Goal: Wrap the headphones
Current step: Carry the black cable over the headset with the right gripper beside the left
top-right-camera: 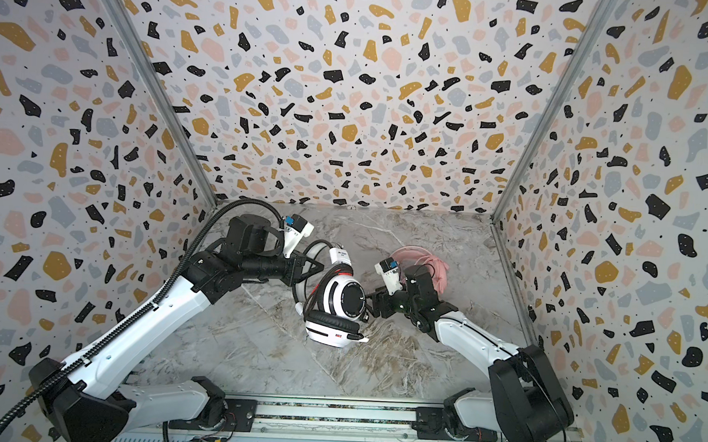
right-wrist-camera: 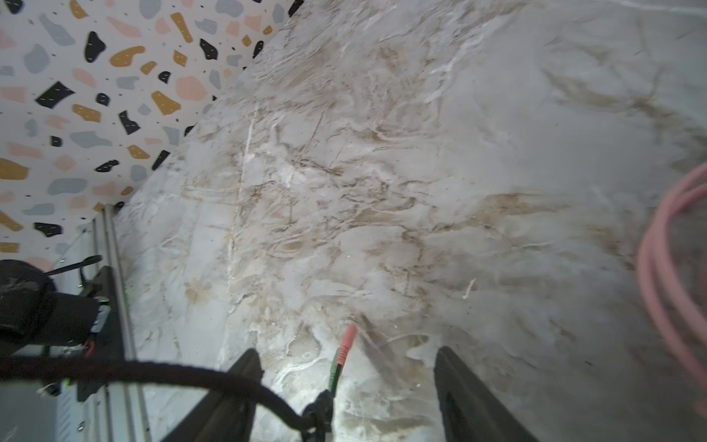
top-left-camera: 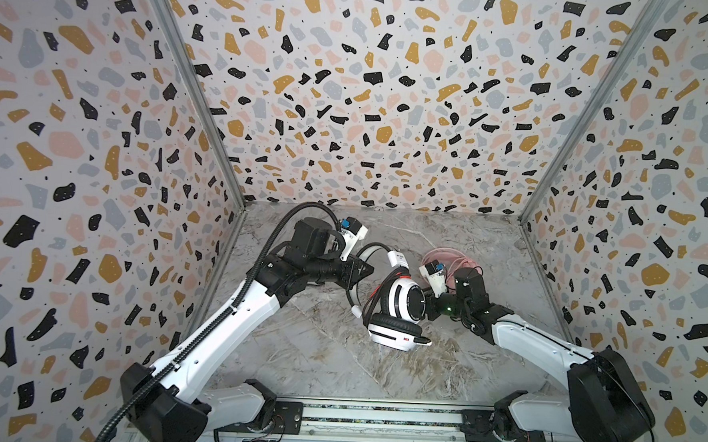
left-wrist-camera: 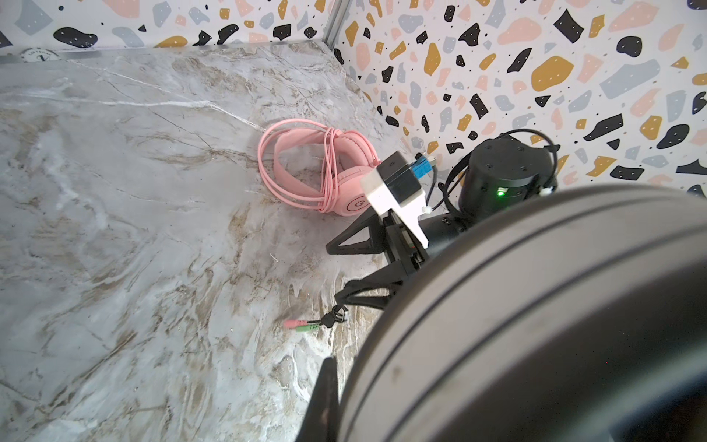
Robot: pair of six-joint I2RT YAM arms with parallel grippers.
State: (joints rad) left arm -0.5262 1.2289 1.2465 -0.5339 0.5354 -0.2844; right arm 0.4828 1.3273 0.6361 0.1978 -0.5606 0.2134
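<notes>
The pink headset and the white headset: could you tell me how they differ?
Colour: the pink headset is all pink; the white headset has black stripes and cable.
Cable: the pink one's is looped around it; the white one's plug end hangs loose in the air.
Handling: the pink one sits untouched; the white one has the left gripper shut on its headband, the right gripper open beside it.
Both are corded over-ear headsets.

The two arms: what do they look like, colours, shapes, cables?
The left arm and right arm have white shells and black joints. A black ribbed hose runs along the left one. The left gripper and right gripper are black open triangular frames. Each wrist bears a white camera mount with a blue plug.
</notes>
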